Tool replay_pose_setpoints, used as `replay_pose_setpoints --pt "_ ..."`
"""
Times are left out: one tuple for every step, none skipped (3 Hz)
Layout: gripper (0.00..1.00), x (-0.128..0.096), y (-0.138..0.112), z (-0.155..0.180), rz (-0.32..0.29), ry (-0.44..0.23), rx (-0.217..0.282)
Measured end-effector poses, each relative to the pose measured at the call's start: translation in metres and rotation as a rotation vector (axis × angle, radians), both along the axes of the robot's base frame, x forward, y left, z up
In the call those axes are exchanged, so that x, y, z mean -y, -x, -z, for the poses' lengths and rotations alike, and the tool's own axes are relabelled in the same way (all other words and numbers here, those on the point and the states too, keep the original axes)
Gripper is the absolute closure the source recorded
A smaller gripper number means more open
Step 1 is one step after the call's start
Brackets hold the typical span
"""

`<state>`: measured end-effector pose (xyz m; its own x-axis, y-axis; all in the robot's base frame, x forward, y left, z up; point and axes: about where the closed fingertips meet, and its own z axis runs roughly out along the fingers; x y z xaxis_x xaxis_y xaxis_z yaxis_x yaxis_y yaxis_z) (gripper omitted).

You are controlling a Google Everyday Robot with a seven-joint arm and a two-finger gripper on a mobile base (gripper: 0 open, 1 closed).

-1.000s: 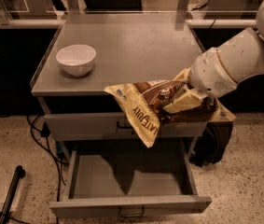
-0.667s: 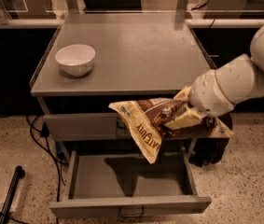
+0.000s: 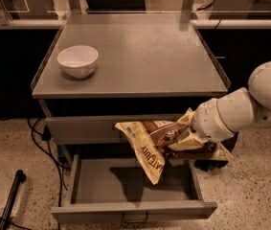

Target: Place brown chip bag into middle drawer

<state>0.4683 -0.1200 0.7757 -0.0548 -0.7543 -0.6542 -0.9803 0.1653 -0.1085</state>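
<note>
My gripper [image 3: 182, 141] is shut on the brown chip bag [image 3: 150, 141], gripping it near its middle. The bag hangs tilted, its cream-yellow lettered end pointing down-left, in the air above the open middle drawer [image 3: 130, 188]. The drawer is pulled out below the cabinet top, its flat grey floor bare, with a small loop handle [image 3: 135, 219] on its front. The bag hangs over the right half of the drawer and partly covers the shut drawer front [image 3: 87, 128] just above it.
A white bowl [image 3: 77, 60] stands on the grey cabinet top [image 3: 140, 51] at the left. My white arm [image 3: 242, 109] reaches in from the right. Dark cables [image 3: 41, 143] and a black pole [image 3: 10, 198] lie on the speckled floor at the left.
My arm and the bag have moved downward and slightly right, from cabinet-top edge height to in front of the upper drawer front, closer over the open drawer.
</note>
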Motion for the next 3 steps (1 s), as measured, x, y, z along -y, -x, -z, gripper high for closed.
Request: replay_pose_setpoints --pt "1.00 0.003 0.001 0.021 -0.017 0.042 0.011" --pt "1.00 0.007 0.000 0.076 -0.050 0.093 0.023" --pt "1.00 0.002 -0.004 0.120 -0.052 0.084 0.021"
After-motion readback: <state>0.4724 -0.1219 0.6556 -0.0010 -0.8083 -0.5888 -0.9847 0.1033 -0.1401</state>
